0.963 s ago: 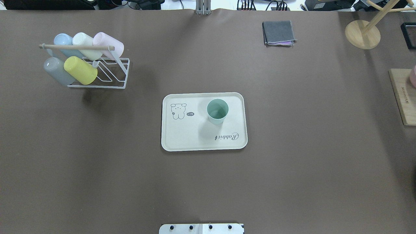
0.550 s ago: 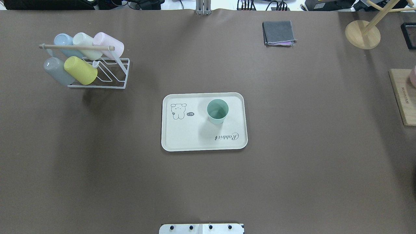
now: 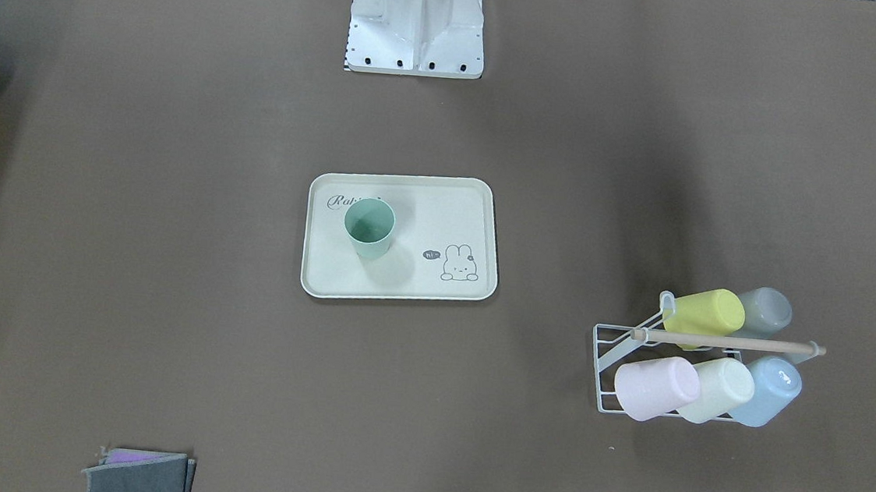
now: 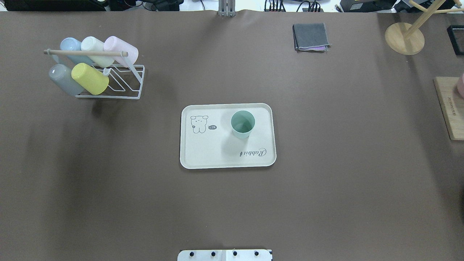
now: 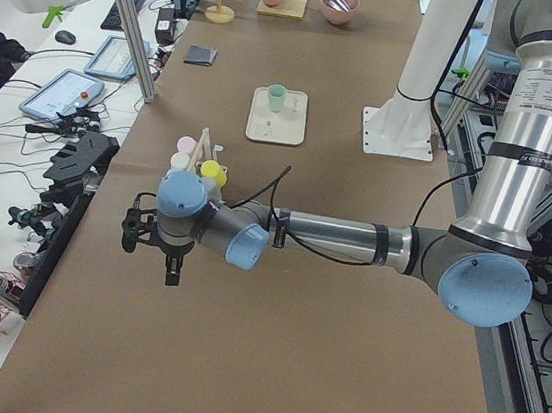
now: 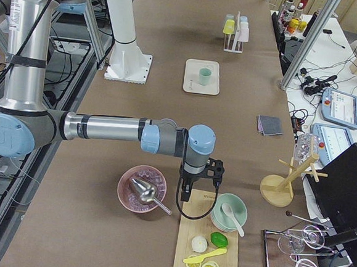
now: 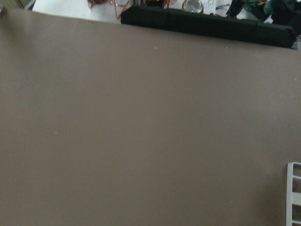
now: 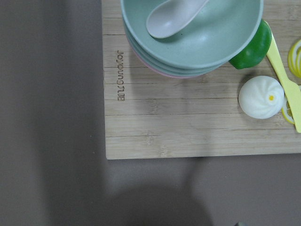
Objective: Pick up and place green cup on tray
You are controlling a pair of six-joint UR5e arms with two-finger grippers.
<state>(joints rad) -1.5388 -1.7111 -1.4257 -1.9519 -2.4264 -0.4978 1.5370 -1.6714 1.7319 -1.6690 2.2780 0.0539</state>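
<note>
Overhead exterior, green cup [image 4: 242,124] upright, mouth up, on tray [image 4: 203,152]

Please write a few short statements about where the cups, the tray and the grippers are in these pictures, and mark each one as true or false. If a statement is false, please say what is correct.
1. The green cup stands upright on the tray. True.
2. A gripper holds the green cup. False: the left gripper and the right gripper are both far from it, out toward the table's two ends.
3. The rack holds five cups. True.
4. The tray holds two cups. False: only the green cup is on it.
5. The cloth lies apart from the tray. True.
</note>
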